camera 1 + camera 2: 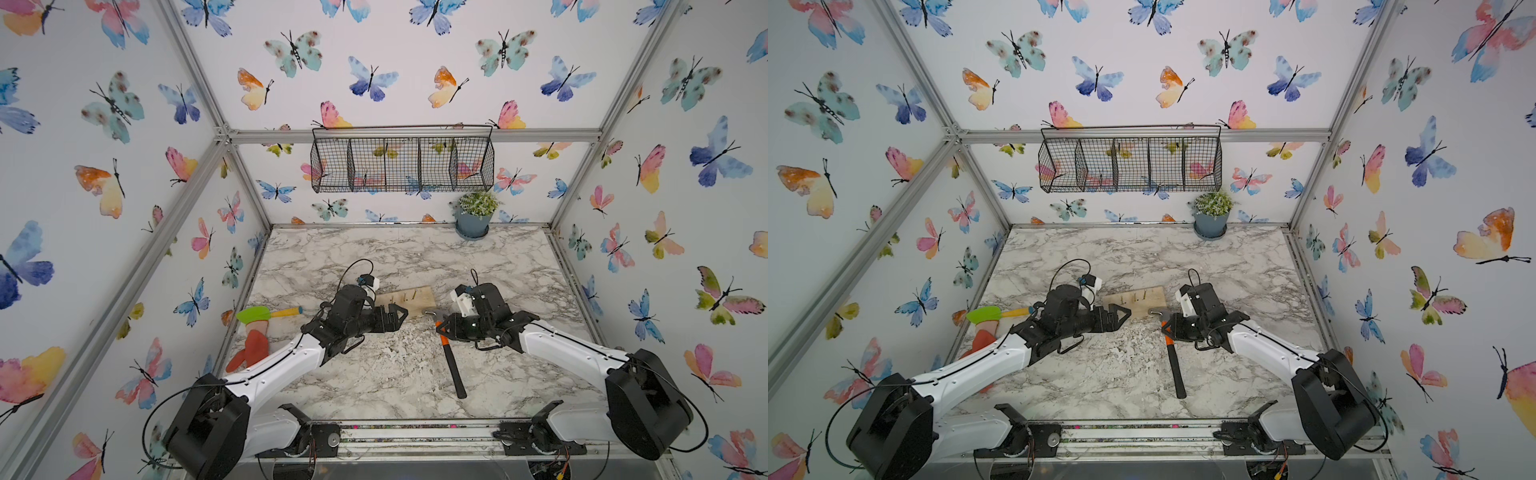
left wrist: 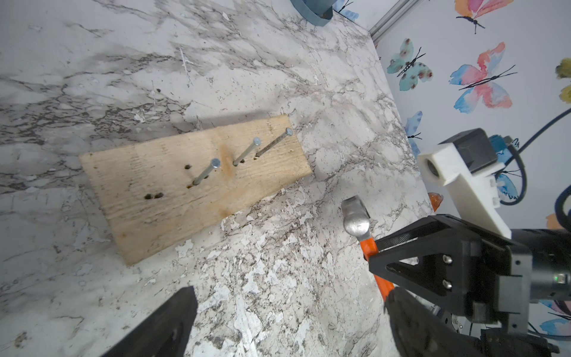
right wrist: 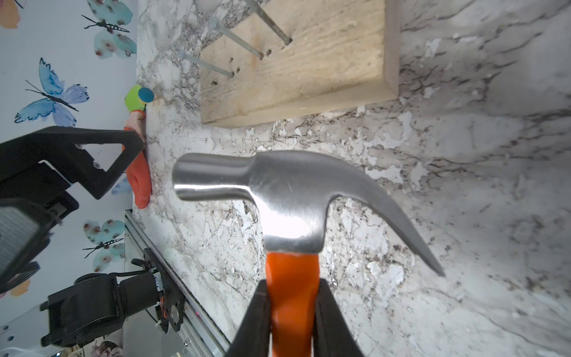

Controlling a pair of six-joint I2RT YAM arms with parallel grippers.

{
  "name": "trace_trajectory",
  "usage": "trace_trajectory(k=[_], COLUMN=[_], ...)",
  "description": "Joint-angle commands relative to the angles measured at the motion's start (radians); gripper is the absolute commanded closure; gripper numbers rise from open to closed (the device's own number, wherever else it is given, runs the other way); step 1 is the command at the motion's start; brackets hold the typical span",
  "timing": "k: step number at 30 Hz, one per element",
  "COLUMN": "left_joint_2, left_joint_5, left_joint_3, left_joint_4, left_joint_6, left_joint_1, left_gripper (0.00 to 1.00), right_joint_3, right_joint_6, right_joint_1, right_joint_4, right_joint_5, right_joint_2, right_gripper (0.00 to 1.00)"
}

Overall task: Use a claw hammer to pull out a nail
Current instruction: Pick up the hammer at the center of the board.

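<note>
Nearest you, at about 6 o'clock on the marbled worktop (image 1: 374,374), the black handle of the claw hammer (image 1: 452,365) runs from near the front edge in toward the middle; you cannot tell whether its butt touches the surface. Your right hand (image 3: 292,286) reaches in from 4 o'clock and is clamped tight on the hammer's orange neck just below the steel head, one finger on each side. The head's striking face points toward 9 o'clock and the forked claw toward 3 o'clock. Your left hand (image 2: 289,292) comes in from 8 o'clock with its fingers spread wide and nothing between them, hovering just short of the wooden board (image 1: 409,297) and facing the hammer head across a small gap. At the worktop's 9 o'clock edge lie a spatula (image 1: 257,313) with a green blade and yellow handle and, just nearer, an orange glove (image 1: 255,347). The board lies flat around the centre, and the hammer head sits by its 4 o'clock corner, clear of the metal. Three long nails (image 2: 247,151) stand in the board in a row, and beside them are several empty holes (image 2: 153,196). Farther off, a potted plant (image 1: 473,216) stands at 1 o'clock against the back wall. A wire basket (image 1: 401,164) hangs on that wall at 12 o'clock.
</note>
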State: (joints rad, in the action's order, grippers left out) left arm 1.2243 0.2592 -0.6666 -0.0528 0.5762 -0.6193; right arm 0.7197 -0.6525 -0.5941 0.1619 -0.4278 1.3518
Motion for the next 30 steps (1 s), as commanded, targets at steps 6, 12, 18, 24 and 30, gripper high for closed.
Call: trace_trajectory(k=[6,12,18,24,30], left_joint_2=[0.069,0.147,0.24,0.318,0.382], left_joint_5=[0.009,0.06,0.154,0.186,0.262], left_joint_3=[-0.06,-0.136,-0.213,-0.289,-0.292], left_joint_4=[0.0,0.015,0.028,0.059,0.003], left_joint_6=[-0.022,-0.024,-0.011,-0.014,0.032], left_joint_1=[-0.008,-0.008,-0.01,-0.055,-0.088], left_gripper=[0.03,0.02,0.01,0.02,0.08], right_joint_3=[0.071,0.09,0.093,0.083,0.073], right_joint_6=[0.079,0.12,0.149,0.146,0.144], right_joint_1=[0.005,0.005,0.005,0.005,0.005], right_joint_4=[0.034,0.058,0.064,0.04,0.031], right_joint_5=[-0.055,-0.058,-0.037,-0.044,-0.049], right_joint_2=[-0.01,-0.021,-0.033,-0.049,-0.065], right_gripper=[0.97,0.97,0.97,0.97,0.97])
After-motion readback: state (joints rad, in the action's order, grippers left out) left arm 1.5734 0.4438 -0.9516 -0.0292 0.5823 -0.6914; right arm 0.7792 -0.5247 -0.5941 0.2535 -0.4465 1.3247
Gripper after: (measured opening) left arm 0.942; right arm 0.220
